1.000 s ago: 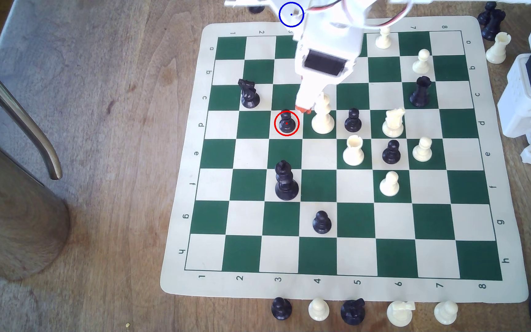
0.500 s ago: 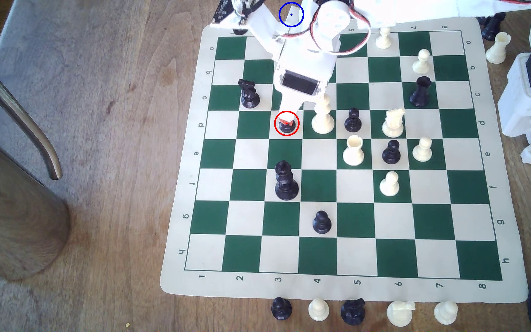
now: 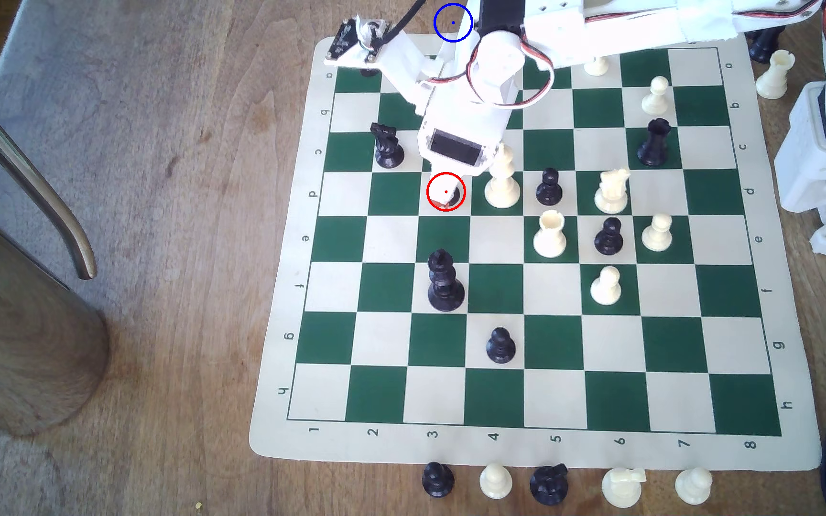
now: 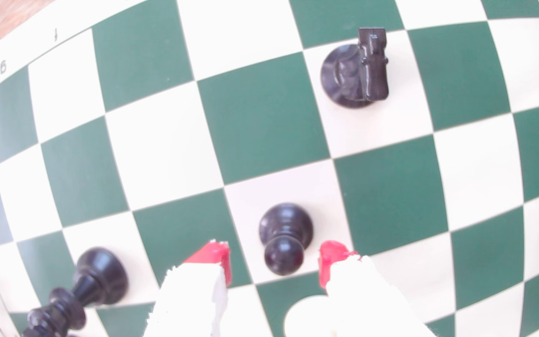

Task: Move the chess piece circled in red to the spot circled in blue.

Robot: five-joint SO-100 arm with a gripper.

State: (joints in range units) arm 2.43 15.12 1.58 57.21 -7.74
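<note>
Gripper spread wide, red-tipped fingers flanking black pawn, gap each side, no contact. Pawn upright on cream square inside red ring, beside white bishop. Blue-ringed spot on wood beyond board.

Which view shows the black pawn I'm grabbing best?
The wrist view: the black pawn stands whole between the open end effector's red fingertips. In the exterior view the arm covers most of it.
</note>
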